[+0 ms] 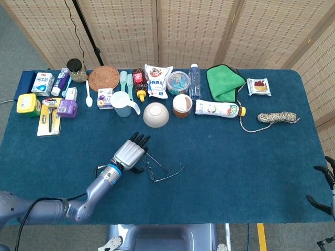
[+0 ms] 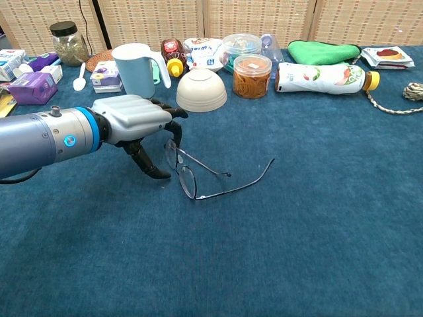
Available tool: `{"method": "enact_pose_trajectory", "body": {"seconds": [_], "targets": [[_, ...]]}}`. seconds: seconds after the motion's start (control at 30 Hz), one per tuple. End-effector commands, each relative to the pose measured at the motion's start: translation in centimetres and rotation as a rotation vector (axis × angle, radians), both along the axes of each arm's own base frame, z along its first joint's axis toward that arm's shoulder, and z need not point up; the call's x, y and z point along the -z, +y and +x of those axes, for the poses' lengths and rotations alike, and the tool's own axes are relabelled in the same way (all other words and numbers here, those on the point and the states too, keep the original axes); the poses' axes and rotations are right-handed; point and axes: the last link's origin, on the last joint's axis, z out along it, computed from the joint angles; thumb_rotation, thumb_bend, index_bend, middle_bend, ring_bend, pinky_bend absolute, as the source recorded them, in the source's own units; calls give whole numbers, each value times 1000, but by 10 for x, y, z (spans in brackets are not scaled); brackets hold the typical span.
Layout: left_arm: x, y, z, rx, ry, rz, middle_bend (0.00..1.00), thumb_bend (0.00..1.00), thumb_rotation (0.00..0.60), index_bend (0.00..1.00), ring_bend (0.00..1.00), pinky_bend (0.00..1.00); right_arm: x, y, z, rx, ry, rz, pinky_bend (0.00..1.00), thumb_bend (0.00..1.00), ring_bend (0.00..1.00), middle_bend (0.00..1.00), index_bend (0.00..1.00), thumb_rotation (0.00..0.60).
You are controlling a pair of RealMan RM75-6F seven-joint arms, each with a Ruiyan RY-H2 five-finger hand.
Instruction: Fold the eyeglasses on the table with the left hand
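Thin wire eyeglasses (image 2: pixel 192 177) (image 1: pixel 157 170) lie on the blue table (image 2: pixel 317 218) in front of the white bowl. The far temple is swung partly inward, toward the near one. The near temple still sticks out to the right. My left hand (image 2: pixel 132 123) (image 1: pixel 129 153) sits just left of them, fingers curled down onto the far end of the frame and the thumb (image 2: pixel 151 166) low beside the near lens, clear of the frame. My right hand (image 1: pixel 325 188) shows only at the right edge of the head view, off the table, fingers spread and holding nothing.
Along the back stand a white bowl (image 2: pixel 201 90), a pale blue mug (image 2: pixel 135 68), a snack jar (image 2: pixel 251 74), a lying bottle (image 2: pixel 324 76), a green cloth (image 2: pixel 324 51) and a coil of rope (image 1: pixel 277 118). Boxes and a spoon (image 2: pixel 79 80) crowd the back left.
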Motion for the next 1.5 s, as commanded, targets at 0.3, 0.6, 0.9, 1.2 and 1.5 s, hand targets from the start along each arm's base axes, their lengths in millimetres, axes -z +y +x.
{"method": "enact_pose_trajectory", "body": {"seconds": [0.3,0.6,0.9,1.2,1.5], "targets": [[-6,-2,2,10,-4,0,0,199,329,328,0,0,-1,2,2,-3,1,-1,305,0,143,100,274,600],[-17,-4,3,18,-8,9,0,199,328,237,0,0,-2,4,2,-3,-1,-2,305,0,144,100,276,600],[-31,-6,13,98,-19,9,0,199,325,145,0,0,-3,2,2,-15,-4,-2,305,0,144,100,277,600],[-20,0,33,174,33,-35,0,199,326,15,0,0,-7,7,0,-5,-2,-16,305,0,144,100,278,600],[-2,6,46,200,65,-63,0,199,327,66,0,0,-11,11,-3,10,1,-28,306,0,144,100,278,600]]}}
